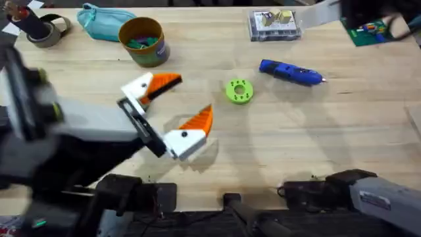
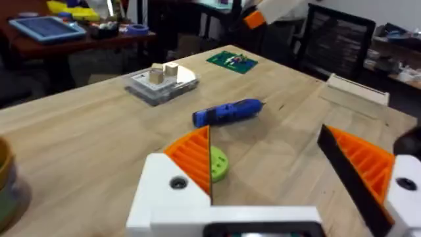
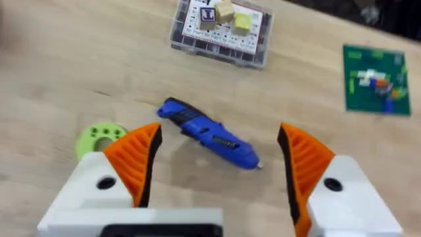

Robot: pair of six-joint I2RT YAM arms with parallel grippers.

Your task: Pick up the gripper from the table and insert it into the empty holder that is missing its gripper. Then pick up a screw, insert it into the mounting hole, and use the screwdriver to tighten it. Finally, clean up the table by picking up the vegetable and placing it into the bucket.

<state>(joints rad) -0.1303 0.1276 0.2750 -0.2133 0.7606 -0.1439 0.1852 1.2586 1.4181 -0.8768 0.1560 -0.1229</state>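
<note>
One bright-blue screwdriver (image 1: 291,72) flat on table (image 1: 316,145), thin metal tip.

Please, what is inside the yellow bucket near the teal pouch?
The bucket holds some small green and teal pieces, lying against its inner wall. I cannot tell what they are. The bottom under them is covered, so anything deeper stays hidden.

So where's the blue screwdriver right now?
In the overhead view the screwdriver lies flat on the table's right half, just right of the green disc, below the clear parts box.
</note>
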